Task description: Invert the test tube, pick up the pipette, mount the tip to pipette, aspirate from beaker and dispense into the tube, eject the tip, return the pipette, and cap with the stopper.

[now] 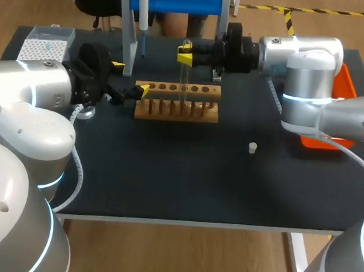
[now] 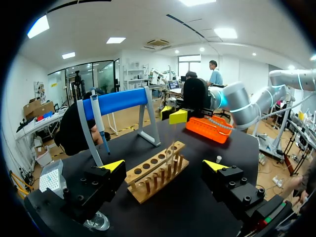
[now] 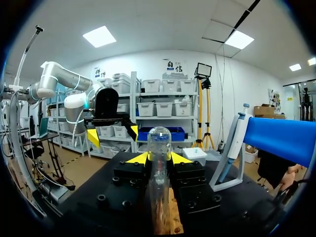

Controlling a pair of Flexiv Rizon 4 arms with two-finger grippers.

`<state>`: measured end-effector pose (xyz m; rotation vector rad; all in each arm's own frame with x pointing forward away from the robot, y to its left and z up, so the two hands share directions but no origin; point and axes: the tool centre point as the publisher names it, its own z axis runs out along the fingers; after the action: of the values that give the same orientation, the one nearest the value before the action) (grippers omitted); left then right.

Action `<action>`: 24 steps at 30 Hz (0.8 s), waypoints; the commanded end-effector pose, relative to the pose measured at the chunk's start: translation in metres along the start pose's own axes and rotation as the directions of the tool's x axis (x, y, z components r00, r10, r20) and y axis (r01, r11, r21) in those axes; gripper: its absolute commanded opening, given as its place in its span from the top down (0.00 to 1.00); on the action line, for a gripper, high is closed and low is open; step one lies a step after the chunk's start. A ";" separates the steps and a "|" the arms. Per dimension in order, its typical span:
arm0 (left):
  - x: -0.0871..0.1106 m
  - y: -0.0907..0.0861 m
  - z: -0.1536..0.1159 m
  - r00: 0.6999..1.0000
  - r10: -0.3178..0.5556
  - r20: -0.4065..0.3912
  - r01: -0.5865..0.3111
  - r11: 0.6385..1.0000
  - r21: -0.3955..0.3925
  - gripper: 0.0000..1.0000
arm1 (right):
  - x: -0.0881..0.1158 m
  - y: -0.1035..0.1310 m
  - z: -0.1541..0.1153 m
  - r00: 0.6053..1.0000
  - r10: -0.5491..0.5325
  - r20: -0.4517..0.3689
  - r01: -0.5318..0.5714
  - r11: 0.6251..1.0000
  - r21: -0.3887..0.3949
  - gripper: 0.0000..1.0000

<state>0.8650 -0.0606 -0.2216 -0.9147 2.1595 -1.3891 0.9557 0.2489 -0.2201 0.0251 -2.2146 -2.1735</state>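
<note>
Your right gripper (image 1: 185, 54) is clamped on the test tube (image 1: 185, 81), arm reaching in level from the right. The tube stands upright with its rounded end up, its lower end down at the wooden rack (image 1: 178, 109), though you can't tell if it's clear of the holes. The flip turns on the gripper's level axis right over the rack, so I'd judge you need lift before the wrist rolls. Your left gripper (image 1: 130, 77) sits empty, fingers apart, just beside the rack's left end, nearer the pipette (image 1: 142, 19) hanging behind.
</note>
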 end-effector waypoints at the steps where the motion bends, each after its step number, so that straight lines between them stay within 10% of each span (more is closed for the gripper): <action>1: -0.002 0.001 -0.001 1.000 0.000 -0.007 0.000 1.000 0.003 0.00 | 0.006 0.008 -0.002 1.000 -0.004 0.010 0.004 1.000 0.006 1.00; 24: -0.002 0.001 -0.001 1.000 0.000 -0.007 0.000 1.000 0.003 0.00 | 0.018 0.041 -0.015 1.000 -0.023 0.007 0.023 1.000 -0.014 1.00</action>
<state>0.8651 -0.0606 -0.2217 -0.9147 2.1596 -1.3891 0.9393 0.2341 -0.1791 0.0442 -2.2093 -2.2061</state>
